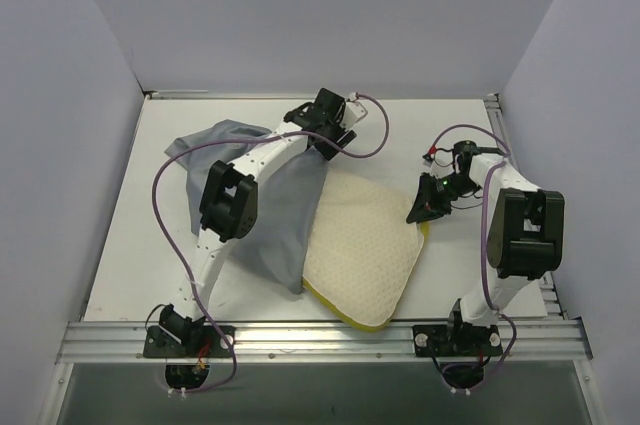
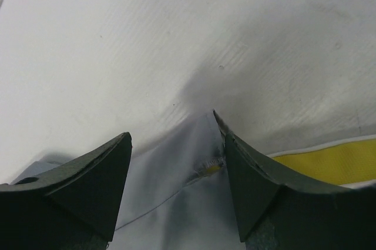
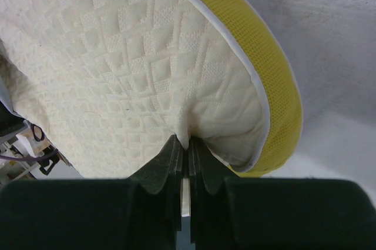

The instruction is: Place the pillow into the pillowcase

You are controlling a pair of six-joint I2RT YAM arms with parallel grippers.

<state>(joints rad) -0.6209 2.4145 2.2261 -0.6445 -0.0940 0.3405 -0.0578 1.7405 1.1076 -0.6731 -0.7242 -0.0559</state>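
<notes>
The white table (image 1: 120, 245) carries the grey pillowcase (image 1: 288, 220) at 9 o'clock of centre and the pillow (image 1: 360, 245) toward 5 o'clock, with the cloth overlapping the pillow's left margin. The pillow appears light, soft and compressible. The pillowcase is limp and is best taken at the hem of its mouth. The right gripper (image 3: 187, 141) is clamped on a pinch of pillow cover at the pillow's 3 o'clock edge. The left gripper (image 2: 173, 129), at the pillow's 12 o'clock, stands wide with grey cloth between its fingers.

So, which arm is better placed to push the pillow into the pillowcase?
Probably right: the right gripper is shut on the pillow, while the left gripper is open over the pillowcase.
</notes>
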